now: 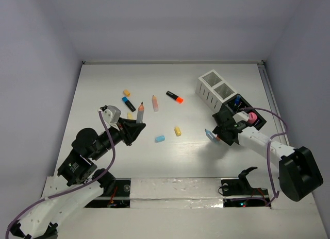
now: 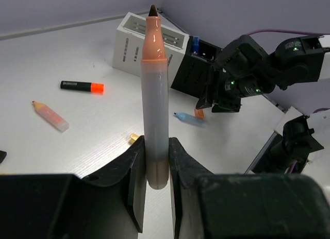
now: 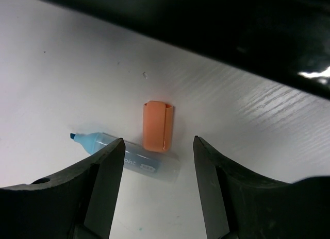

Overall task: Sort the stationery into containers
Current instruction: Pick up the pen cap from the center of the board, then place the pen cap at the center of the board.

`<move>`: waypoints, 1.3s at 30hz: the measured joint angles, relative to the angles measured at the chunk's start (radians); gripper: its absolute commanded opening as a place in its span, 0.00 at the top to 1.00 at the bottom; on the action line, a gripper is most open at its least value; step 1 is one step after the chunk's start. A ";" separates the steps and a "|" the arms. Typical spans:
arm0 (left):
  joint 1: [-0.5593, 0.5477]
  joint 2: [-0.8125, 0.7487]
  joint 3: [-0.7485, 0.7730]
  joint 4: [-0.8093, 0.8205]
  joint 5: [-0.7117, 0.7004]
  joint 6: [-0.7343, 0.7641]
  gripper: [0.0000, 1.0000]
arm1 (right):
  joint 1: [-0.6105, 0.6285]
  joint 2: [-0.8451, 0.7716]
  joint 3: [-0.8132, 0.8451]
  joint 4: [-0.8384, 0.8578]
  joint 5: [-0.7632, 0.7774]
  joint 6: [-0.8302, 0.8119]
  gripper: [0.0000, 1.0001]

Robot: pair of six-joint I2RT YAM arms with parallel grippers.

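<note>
A: Gripper status?

B: left gripper is clamped on the tail end of the peach-tipped marker, tip standing straight up out of the jaws. right gripper has its jaws apart with nothing in them.

A: What's under the right one?

B: orange block, dead centre between the jaws in the right wrist view. Its long axis runs 12-to-6, so the jaws would close across its narrow width. Alignment looks good to me.

A: Clutter?

B: pale blue marker at 7 o'clock of the block, touching or just beside its lower end. Its axis runs roughly 10-to-4 and it's partly hidden by the 9 o'clock jaw. A squeeze could catch it too.

A: Containers?

B: From above, the containers sit near the right gripper, at its 12 to 1 o'clock. The left gripper is well apart from them, off at their 8 o'clock. The right arm is the nearer one for a drop. The left has to carry its marker across.
</note>
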 measured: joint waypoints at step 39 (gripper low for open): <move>0.001 0.035 0.000 -0.002 -0.022 0.007 1.00 | 0.359 0.397 0.462 0.097 -0.056 -0.402 0.83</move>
